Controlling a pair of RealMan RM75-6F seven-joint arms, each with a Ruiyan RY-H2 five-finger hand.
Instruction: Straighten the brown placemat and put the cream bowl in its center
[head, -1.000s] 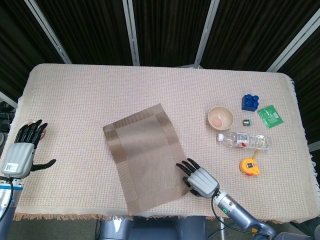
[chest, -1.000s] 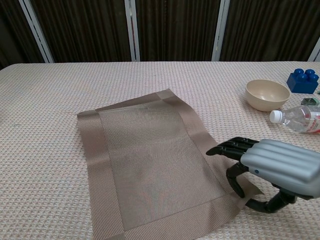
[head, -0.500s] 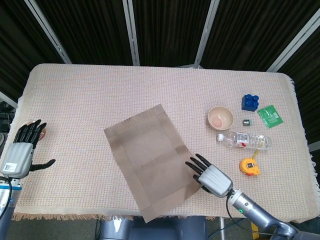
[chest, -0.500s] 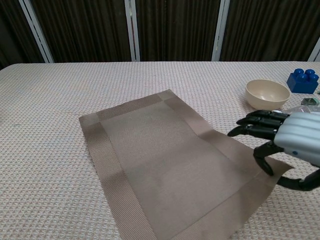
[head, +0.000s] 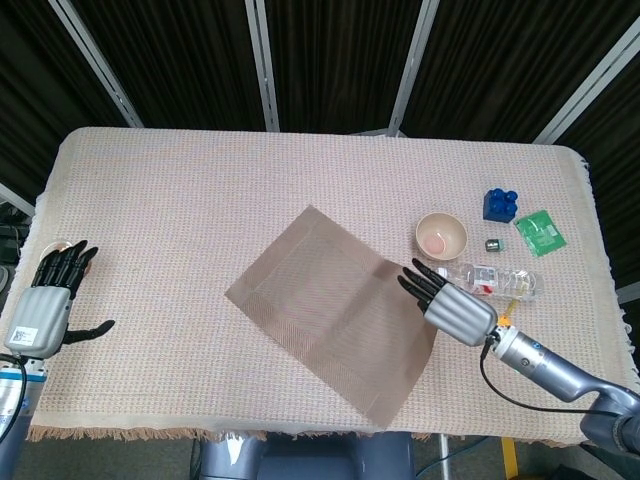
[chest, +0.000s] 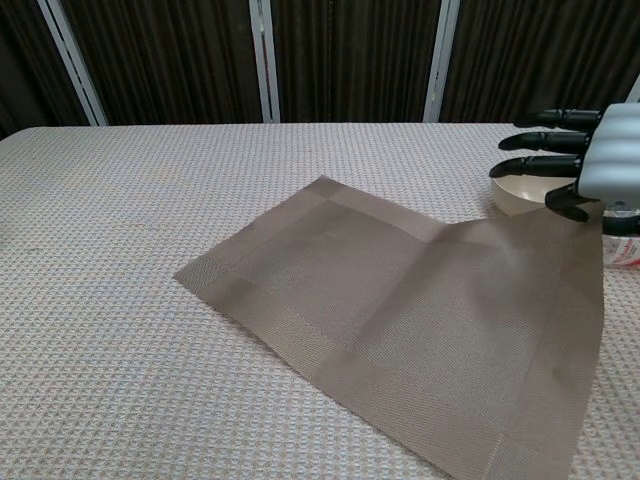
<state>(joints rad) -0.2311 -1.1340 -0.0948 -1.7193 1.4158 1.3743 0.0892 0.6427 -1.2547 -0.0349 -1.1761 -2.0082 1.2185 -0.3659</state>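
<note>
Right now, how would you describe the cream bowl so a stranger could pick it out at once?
Look to the right part of the table, just past the brown placemat. The cream bowl sits upright there, above a clear bottle lying down and left of a blue block. It is the only round, open dish.
</note>
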